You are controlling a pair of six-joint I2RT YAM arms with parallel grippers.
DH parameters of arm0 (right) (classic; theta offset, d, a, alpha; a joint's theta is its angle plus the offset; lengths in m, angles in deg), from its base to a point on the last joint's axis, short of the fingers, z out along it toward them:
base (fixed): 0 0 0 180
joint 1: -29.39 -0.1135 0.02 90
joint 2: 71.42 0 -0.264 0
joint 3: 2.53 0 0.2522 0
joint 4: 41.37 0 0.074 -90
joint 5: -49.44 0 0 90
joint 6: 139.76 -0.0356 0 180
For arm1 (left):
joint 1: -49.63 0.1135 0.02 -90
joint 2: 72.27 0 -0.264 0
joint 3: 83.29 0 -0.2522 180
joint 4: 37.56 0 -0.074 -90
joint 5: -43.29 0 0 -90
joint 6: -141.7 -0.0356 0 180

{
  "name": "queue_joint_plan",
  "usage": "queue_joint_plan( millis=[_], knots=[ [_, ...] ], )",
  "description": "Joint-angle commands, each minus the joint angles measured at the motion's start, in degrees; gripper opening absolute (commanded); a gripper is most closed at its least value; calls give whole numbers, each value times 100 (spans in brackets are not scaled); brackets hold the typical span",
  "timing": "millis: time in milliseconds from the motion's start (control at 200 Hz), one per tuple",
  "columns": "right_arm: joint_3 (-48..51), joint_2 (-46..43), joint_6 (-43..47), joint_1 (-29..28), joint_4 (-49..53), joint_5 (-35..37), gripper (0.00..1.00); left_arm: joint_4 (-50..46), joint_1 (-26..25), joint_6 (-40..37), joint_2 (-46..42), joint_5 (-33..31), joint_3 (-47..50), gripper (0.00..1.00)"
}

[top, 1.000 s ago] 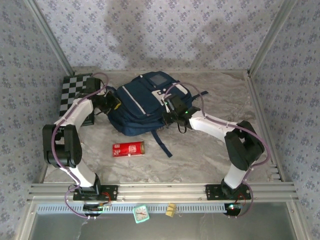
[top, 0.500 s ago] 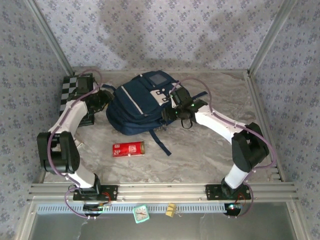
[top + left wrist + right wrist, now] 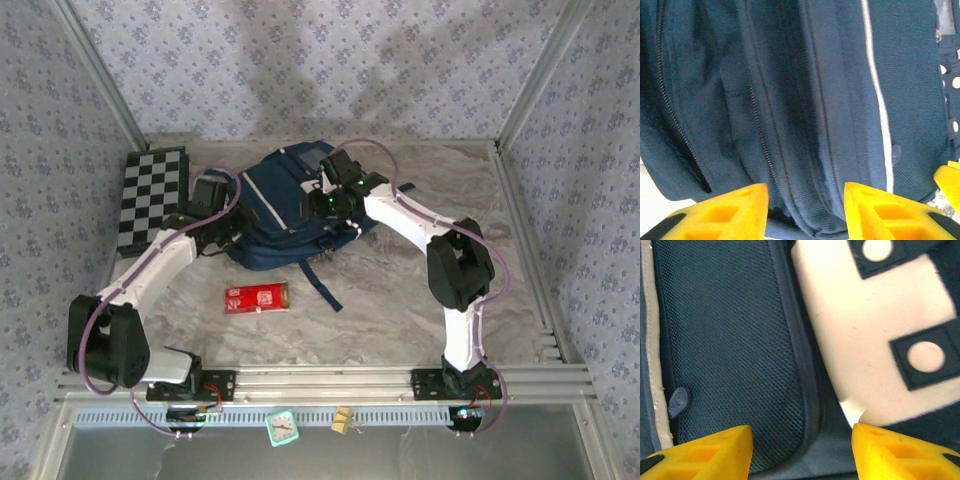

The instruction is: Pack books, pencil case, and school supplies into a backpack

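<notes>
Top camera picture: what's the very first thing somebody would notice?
The big navy backpack lies in the middle of the marbled table, with the left gripper and the right gripper over it from either side, jaws apart. Next comes the small red box, alone on the table in front of the backpack, and the black-and-white chequered board in the far left corner.

Nothing here can actually be read. The small red box [image 3: 256, 297] on the table [image 3: 400, 300], just near of the backpack [image 3: 270, 220], carries white print, but it is too small to make out. The small teal clock [image 3: 283, 427] at the near edge has a pale dial with blurred numerals. The backpack's white patch [image 3: 875, 340] bears dark squares with pale dots, no letters.
</notes>
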Motion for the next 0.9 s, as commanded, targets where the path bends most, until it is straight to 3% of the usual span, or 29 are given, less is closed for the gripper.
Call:
queue_joint_plan(
  millis=[0, 185, 360, 695, 895],
  knots=[
    [-413, 251, -70, -17, 127, -118, 52, 455, -87, 314, -146, -258, 263, 45],
    [-767, 663, 62, 2, 180, -330, 35, 795, -146, 31, 197, 62, 83, 45],
    [-283, 391, 15, 37, -141, -300, 0, 1060, -164, -232, 495, 159, -118, 44],
    [1355, -750, -710, 91, -1209, -180, 0, 1684, -344, -830, 1064, 454, -699, 43],
    [1981, -1143, -1233, 26, -1878, -56, 0, 1557, -340, -1408, 928, 338, -688, 51]
  ],
)
